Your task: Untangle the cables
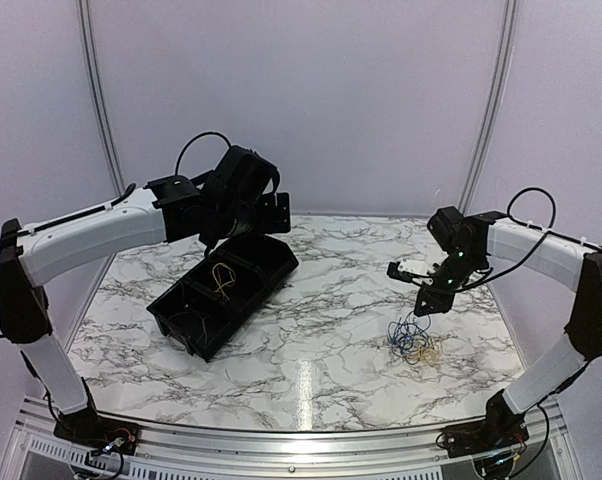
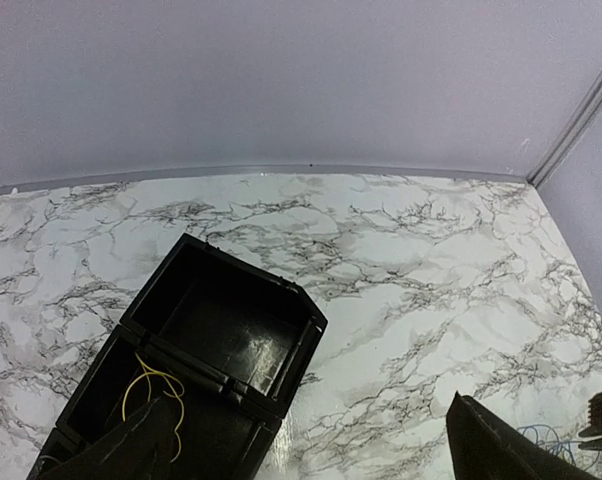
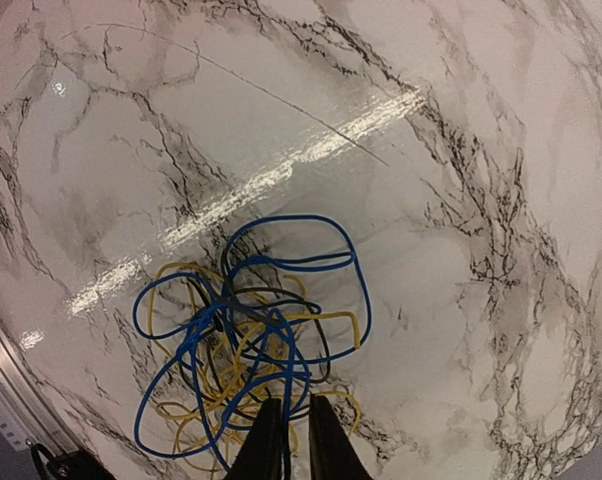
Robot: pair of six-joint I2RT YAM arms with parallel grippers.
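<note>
Nearest my bases, the tangle of thin blue, yellow and black wires (image 1: 413, 342) lies on the white marble-patterned desk (image 1: 331, 380), on my right side. It is still one knotted clump, with blue loops wound through yellow ones and a few black strands between them. My right jaws (image 3: 291, 410) hang above the clump and are closed to a slit. Blue strands (image 3: 281, 370) run straight up into the tips, so I judge I am pinching one, though the contact itself is hidden.

Beyond the clump, what looks like a single thin black strand (image 3: 281, 100) lies alone on the desk, apart from the rest.

Farther back and to the left stands the long black plastic tray with divided compartments (image 1: 249, 310). A loose yellow wire (image 2: 151, 385) sits in its middle compartment, and the far compartment looks bare. Anything in the nearest one is too faint to make out. My left jaws (image 2: 311, 403) hover above the tray, spread wide and holding nothing.

By my reckoning the job is in its early part. One yellow wire is sorted away, perhaps one black strand is freed, and the bulk of the knot is yet to be pulled apart.
</note>
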